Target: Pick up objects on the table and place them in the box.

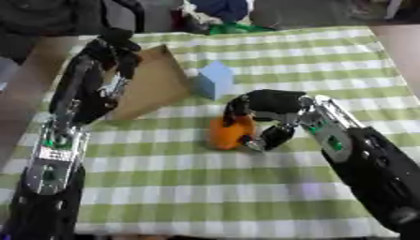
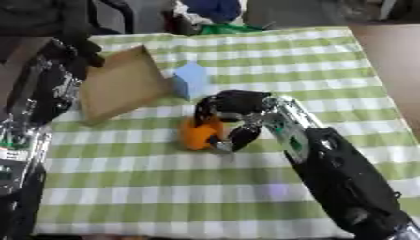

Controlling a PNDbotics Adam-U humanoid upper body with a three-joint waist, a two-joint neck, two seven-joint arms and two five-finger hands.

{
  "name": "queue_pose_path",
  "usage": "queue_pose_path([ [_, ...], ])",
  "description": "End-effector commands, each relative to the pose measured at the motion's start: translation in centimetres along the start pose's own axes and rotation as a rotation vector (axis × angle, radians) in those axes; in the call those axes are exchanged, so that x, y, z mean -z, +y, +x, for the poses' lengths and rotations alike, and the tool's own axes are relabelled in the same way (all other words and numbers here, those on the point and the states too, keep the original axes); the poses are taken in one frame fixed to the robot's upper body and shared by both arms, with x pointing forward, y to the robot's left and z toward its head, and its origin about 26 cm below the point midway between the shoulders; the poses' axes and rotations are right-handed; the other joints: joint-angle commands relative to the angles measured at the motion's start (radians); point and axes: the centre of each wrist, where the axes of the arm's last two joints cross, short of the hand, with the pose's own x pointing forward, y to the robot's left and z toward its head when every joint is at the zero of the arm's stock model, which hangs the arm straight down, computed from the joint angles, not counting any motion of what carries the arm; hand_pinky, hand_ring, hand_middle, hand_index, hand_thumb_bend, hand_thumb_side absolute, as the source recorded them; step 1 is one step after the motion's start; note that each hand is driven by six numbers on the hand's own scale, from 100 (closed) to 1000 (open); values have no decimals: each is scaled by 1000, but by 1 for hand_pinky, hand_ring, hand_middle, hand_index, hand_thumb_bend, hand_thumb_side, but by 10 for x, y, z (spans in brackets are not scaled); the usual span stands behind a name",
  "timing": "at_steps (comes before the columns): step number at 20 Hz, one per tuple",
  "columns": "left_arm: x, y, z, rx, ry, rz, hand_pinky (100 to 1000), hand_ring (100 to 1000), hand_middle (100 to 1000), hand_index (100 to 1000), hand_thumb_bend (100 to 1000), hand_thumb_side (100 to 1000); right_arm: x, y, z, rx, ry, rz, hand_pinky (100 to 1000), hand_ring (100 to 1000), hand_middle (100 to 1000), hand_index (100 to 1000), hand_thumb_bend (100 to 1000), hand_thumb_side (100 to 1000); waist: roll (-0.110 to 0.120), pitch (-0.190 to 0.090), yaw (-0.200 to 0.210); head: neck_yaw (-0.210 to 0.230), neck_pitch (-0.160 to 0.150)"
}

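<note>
On a bench (image 1: 205, 187) draped in a green-and-white checked cloth, the robot's right hand (image 1: 275, 117) is curling its fingers (image 1: 238, 110) around an orange ball (image 1: 226, 134) near the middle. Just beyond, a light blue block (image 1: 215, 79) is sitting beside a brown cardboard box (image 1: 156, 84). The left hand (image 1: 119, 47) is hovering near the box's left edge, its fingers too dark to read.

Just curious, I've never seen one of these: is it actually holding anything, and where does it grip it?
Yes. The right hand curls its fingers over the top and right side of the orange object. The left hand hovers near the cardboard box.
</note>
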Motion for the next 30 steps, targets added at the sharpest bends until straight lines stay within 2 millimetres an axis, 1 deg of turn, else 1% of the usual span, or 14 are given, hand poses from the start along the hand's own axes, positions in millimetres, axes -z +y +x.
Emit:
queue_pose_path([
  [1, 10, 2, 10, 8, -52, -12, 650, 635, 643, 839, 231, 569, -6, -28, -4, -61, 12, -97, 793, 692, 585, 442, 100, 100, 0, -18, 9, -8, 5],
  [5, 19, -6, 16, -16, -96, -41, 651, 636, 644, 839, 232, 566, -11, -46, -6, -85, 24, -143, 793, 691, 568, 436, 100, 100, 0, -19, 37, -19, 5],
  [9, 29, -17, 22, -60, -140, -72, 652, 637, 644, 839, 232, 562, -17, -63, -10, -107, 54, -174, 792, 690, 567, 434, 100, 100, -3, -18, 82, -44, 5],
  [11, 36, -24, 27, -82, -167, -88, 652, 637, 645, 839, 233, 560, -20, -73, -13, -121, 81, -196, 791, 689, 566, 432, 100, 100, -5, -14, 110, -60, 1],
  [16, 54, -39, 41, -130, -249, -139, 653, 638, 645, 838, 234, 557, -34, -98, -24, -176, 166, -252, 790, 688, 567, 429, 100, 100, -13, 7, 195, -110, -37],
  [19, 63, -46, 49, -148, -290, -166, 654, 639, 646, 839, 234, 555, -38, -108, -31, -189, 214, -292, 791, 685, 560, 416, 100, 100, -20, 23, 242, -143, -63],
  [21, 69, -51, 54, -161, -319, -183, 654, 639, 646, 838, 245, 548, -39, -110, -35, -188, 240, -313, 792, 682, 557, 423, 100, 100, -23, 35, 267, -165, -77],
  [22, 71, -54, 57, -168, -333, -191, 655, 639, 647, 838, 235, 553, -39, -109, -38, -183, 252, -321, 794, 681, 554, 430, 100, 100, -24, 40, 279, -177, -83],
  [27, 80, -64, 66, -202, -380, -222, 654, 639, 647, 839, 234, 554, -36, -96, -52, -135, 330, -359, 795, 680, 549, 449, 100, 100, -25, 60, 325, -226, -100],
  [28, 81, -65, 67, -207, -386, -224, 654, 639, 647, 839, 234, 553, -34, -94, -53, -135, 340, -363, 793, 680, 551, 482, 100, 100, -25, 64, 333, -234, -102],
  [30, 82, -66, 69, -216, -395, -226, 654, 639, 647, 839, 234, 554, -29, -91, -54, -145, 355, -365, 792, 682, 556, 498, 100, 100, -26, 70, 348, -250, -107],
])
